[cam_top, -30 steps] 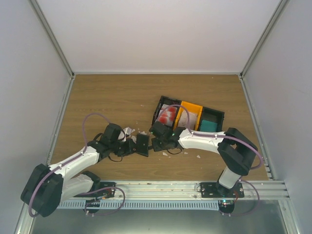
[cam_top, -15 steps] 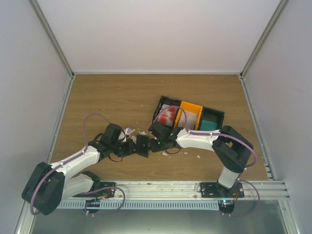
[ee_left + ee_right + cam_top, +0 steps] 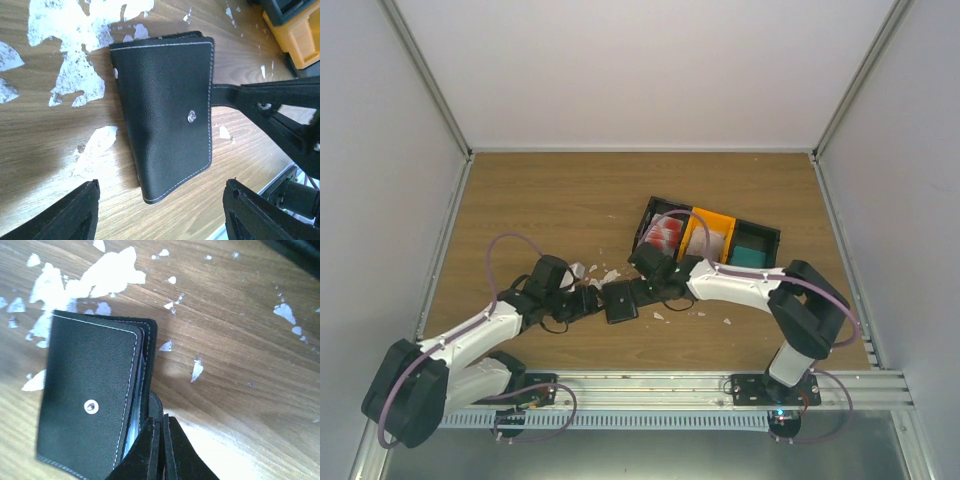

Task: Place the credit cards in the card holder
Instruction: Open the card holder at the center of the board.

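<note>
The black card holder (image 3: 620,300) is held folded shut above the wood between the two grippers, its snap stud facing up (image 3: 191,117). My left gripper (image 3: 592,303) is open, and the card holder's near end (image 3: 165,110) lies just ahead of its fingers (image 3: 75,212) without touching them. My right gripper (image 3: 161,424) is shut on the card holder's clasp tab (image 3: 156,405). A pale card edge (image 3: 131,435) shows between the leaves. Red-and-white credit cards (image 3: 665,235) lie in the left bin, pale ones (image 3: 713,241) in the orange bin, and teal ones (image 3: 752,258) in the right bin.
Three small bins (image 3: 767,240) stand in a row right of centre, behind the right arm. White torn paper scraps (image 3: 584,270) are scattered around the card holder. A metal rail (image 3: 660,385) runs along the near table edge, and white walls enclose the other three sides.
My left gripper has opened and let go of the card holder. The right gripper has closed on the clasp tab, and the card holder has turned slightly.
</note>
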Controlling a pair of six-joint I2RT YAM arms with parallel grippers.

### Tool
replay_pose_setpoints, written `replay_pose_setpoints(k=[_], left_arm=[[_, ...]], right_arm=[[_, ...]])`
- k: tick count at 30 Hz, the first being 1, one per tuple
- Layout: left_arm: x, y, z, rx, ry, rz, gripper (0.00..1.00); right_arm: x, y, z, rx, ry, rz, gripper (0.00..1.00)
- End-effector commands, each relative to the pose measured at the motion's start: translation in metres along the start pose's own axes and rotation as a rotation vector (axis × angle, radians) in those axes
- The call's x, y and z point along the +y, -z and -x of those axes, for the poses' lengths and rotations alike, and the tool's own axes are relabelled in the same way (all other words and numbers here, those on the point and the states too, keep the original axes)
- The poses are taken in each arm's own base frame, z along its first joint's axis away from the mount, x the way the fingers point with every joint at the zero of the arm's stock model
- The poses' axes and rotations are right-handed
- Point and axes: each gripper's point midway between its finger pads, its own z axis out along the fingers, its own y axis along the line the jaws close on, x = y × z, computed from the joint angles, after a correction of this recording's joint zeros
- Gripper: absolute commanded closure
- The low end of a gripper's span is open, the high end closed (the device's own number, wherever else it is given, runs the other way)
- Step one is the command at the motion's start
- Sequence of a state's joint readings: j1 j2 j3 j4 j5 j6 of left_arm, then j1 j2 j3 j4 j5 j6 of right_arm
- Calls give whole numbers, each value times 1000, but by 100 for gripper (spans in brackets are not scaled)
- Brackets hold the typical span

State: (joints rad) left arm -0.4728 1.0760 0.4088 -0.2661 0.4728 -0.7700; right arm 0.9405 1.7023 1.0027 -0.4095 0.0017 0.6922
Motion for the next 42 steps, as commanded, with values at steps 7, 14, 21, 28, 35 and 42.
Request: replay_pose_setpoints(k=[7, 14, 21, 28, 35, 42], left_arm=[[-26, 30, 31, -166, -53, -39, 28], [-39, 42, 35, -211, -78, -85, 35], [-47, 50, 36, -236, -96, -123, 50], [-46, 47, 33, -232, -96, -142, 58], [-18, 34, 29, -208, -46, -39, 60], [-1, 21, 25, -171, -13, 14, 59]], right_arm=[[43, 50, 24, -50, 52, 210, 99], [73, 60, 29, -59, 84, 372, 100], [83, 62, 29, -67, 92, 459, 100], [68, 48, 29, -65, 59, 395, 99], [20, 30, 20, -58, 23, 145, 100], [-9, 18, 8, -32, 5, 8, 99]])
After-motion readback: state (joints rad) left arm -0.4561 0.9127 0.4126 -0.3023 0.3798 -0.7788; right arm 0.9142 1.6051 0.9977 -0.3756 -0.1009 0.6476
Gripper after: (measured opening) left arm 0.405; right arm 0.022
